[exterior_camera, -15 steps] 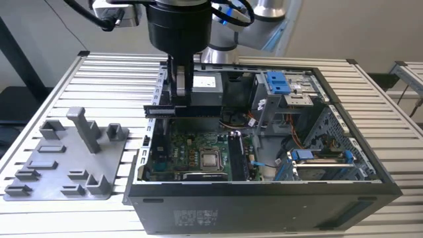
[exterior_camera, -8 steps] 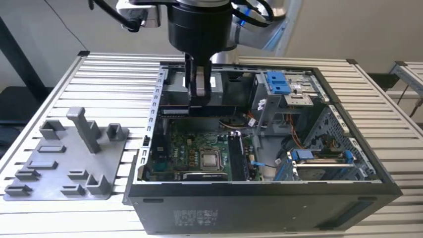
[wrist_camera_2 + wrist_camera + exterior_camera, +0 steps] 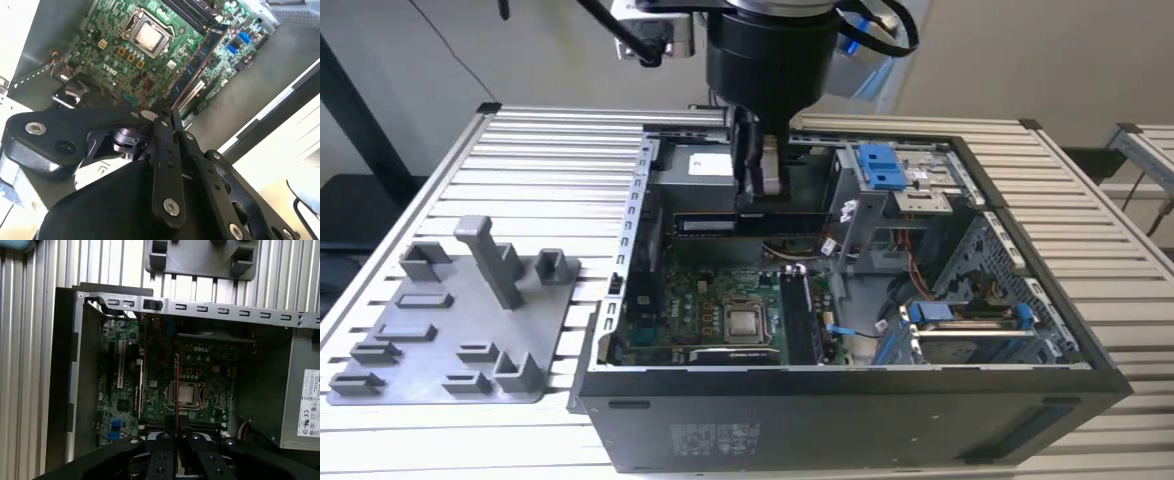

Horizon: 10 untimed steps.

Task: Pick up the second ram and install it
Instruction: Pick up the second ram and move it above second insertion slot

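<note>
The gripper (image 3: 762, 200) is clamped shut on the second ram (image 3: 720, 223), pinching it at about mid-length, so the pick-up looks done; in the exterior view the board hangs level inside the open computer case (image 3: 854, 374), over the far part of the motherboard (image 3: 700, 300) and apparently clear of it; in the first wrist view the second ram (image 3: 176, 385) shows edge-on as a thin line running out from between the closed fingers; the memory slots (image 3: 797, 318) lie at about five o'clock from the gripper in the exterior view, just at three o'clock of the processor socket (image 3: 747, 322); the board seems to lie across their run rather than along it and sits in none of them, so I judge the install not yet made; whether a slot already carries a board I cannot tell; at nine o'clock of the case, the grey plastic tray (image 3: 434, 345) rests on the slatted table (image 3: 534, 150).
</note>
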Motion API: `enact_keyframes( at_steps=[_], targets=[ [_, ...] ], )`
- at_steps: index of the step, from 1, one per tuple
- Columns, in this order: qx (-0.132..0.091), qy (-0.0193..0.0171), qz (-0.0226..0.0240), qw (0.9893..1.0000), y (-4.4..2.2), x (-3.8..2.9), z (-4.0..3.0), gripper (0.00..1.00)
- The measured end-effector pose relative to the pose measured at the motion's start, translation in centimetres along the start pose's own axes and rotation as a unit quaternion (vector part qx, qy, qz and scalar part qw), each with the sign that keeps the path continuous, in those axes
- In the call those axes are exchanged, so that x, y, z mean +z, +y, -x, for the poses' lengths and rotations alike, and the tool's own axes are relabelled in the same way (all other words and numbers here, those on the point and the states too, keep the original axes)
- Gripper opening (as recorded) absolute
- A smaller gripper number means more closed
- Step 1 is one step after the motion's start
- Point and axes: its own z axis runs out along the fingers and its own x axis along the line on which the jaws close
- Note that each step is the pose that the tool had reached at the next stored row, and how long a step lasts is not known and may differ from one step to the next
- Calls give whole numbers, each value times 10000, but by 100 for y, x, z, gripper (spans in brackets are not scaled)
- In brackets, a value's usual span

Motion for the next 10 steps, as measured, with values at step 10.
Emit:
enact_keyframes(
  at_steps=[10],
  targets=[
    [-31,1,7,10000,-332,-9,-22,14]
  ],
)
